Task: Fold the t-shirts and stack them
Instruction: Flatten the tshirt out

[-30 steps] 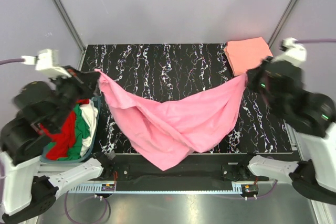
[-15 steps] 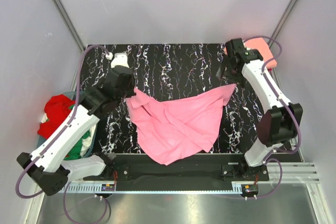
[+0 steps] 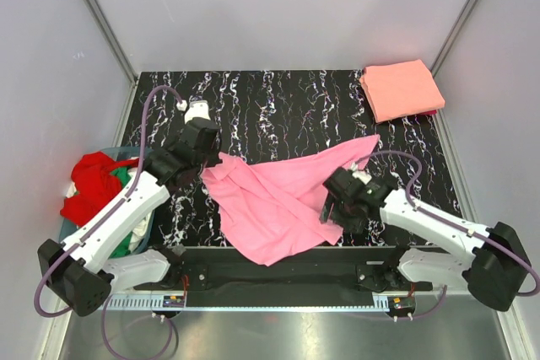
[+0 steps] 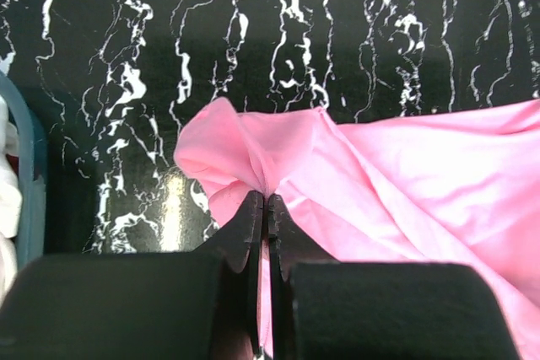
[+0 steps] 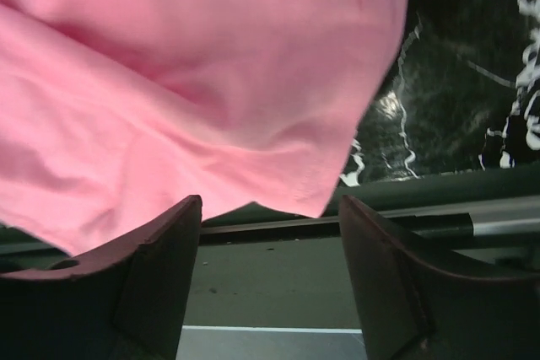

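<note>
A bubblegum pink t-shirt [image 3: 283, 196] lies crumpled across the middle of the black marbled table [image 3: 278, 103], its lower part hanging over the near edge. My left gripper [image 3: 207, 163] is shut on the shirt's bunched left corner; in the left wrist view the fingers [image 4: 267, 201] pinch a fold of the pink t-shirt [image 4: 405, 174]. My right gripper [image 3: 330, 206] hovers low over the shirt's near right edge. It stands open [image 5: 270, 208], the pink hem [image 5: 186, 82] just beyond its fingertips and nothing between them. A folded salmon-orange t-shirt [image 3: 401, 88] rests at the back right corner.
The round blue-grey basket [image 3: 145, 223] stands off the table's left edge, holding red [image 3: 91, 187], green and white shirts; its rim [image 4: 34, 183] shows in the left wrist view. The table's near edge and metal rail [image 5: 439, 225] lie under the right gripper.
The right gripper let go of the shirt's right corner and swung from the back right to the near edge. The left gripper lowered its corner; the pink shirt now lies on the table.
</note>
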You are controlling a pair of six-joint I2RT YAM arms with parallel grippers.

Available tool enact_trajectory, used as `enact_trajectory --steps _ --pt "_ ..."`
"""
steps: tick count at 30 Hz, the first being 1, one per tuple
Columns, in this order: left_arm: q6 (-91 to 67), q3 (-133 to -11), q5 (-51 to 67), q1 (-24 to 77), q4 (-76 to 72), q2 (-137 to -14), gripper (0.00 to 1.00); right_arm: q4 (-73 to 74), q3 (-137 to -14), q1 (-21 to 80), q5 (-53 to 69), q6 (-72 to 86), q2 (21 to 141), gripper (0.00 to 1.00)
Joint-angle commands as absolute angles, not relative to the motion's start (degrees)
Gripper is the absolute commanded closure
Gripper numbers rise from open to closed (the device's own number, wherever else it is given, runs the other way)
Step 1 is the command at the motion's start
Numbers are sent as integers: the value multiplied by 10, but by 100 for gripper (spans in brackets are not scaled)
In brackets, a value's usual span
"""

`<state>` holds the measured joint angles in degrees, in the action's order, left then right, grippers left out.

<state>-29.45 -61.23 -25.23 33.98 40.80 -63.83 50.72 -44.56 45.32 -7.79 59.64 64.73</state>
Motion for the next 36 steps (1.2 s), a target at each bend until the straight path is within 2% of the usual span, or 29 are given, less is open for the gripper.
enact_trajectory --steps 1,3,9,16,21,23,25,30,32,36 --pt "-304 -601 -241 337 364 -618 100 475 -403 486 -91 715 618 30" --pt "-305 -596 -238 337 363 -612 100 461 -374 501 -87 739 601 38" --pt "-311 -582 -235 336 362 -605 100 434 -340 529 -86 764 613 42" --pt "-311 -579 -236 336 364 -604 100 431 -342 537 -102 763 641 55" --pt "-314 -573 -235 336 364 -601 100 439 -323 540 -110 776 617 57" --pt "-315 -572 -235 336 363 -601 100 438 -316 539 -113 780 610 62" --pt "-316 -573 -234 336 364 -601 100 439 -313 539 -116 782 605 74" --pt "-316 -571 -235 336 365 -601 100 444 -311 541 -119 783 599 94" --pt "-318 -571 -235 336 364 -602 100 447 -313 540 -120 783 597 99" --pt "-319 -575 -234 336 371 -602 100 462 -322 542 -127 780 591 100"
